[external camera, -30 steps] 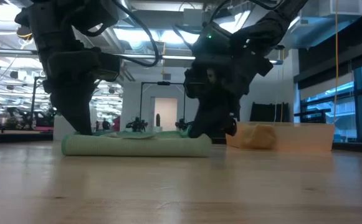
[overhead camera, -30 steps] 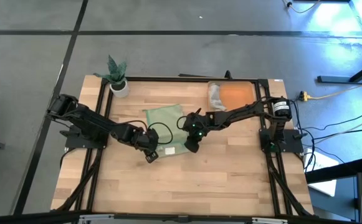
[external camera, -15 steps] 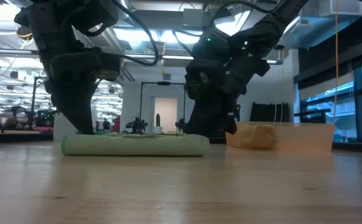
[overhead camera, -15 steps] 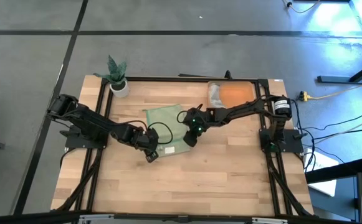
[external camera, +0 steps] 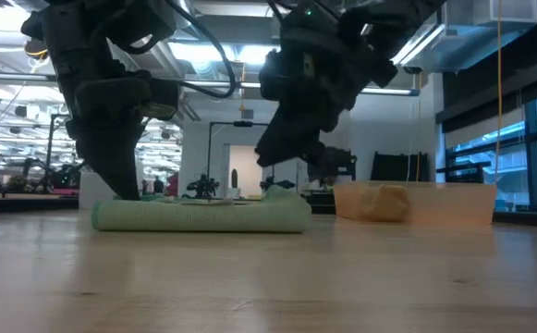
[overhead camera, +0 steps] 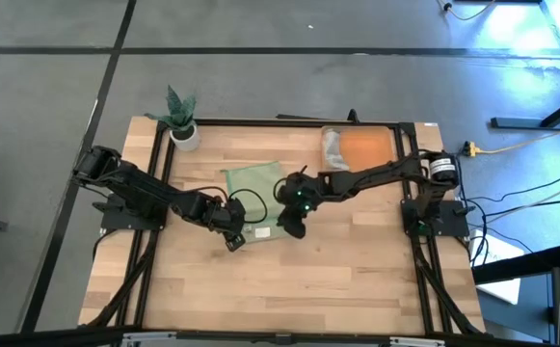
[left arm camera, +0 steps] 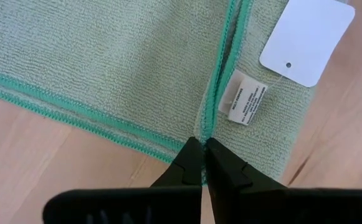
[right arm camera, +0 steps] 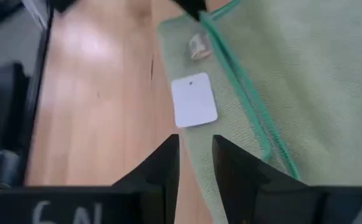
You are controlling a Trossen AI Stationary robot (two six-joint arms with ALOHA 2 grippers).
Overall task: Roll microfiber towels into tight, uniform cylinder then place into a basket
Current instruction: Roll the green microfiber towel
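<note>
The light green towel lies on the wooden table, its near part rolled into a low cylinder and its far part flat. A white tag and a small label lie on it near the left end. My left gripper is shut and comes down onto the roll's left end. My right gripper hangs open above the roll's right end, with only a narrow gap between its fingers and nothing in it. The orange basket stands at the far right with the grey towel in it. My left gripper has its shut fingertips on the towel's teal-stitched hem, close to the label, at the roll's left end. The fingers slant steeply down from above. The towel stays on the table. Whether a layer is caught between the tips, I cannot tell.
A small white pot with a plant stands at the far left corner. Black frame rails run along the table's edges. Bare wood stretches between the roll and the near edge.
My right gripper has lifted off the roll's right end and now hangs well above it, rolled slightly about its own axis. The roll has stayed where it was, and my left gripper has kept still on its left end.
</note>
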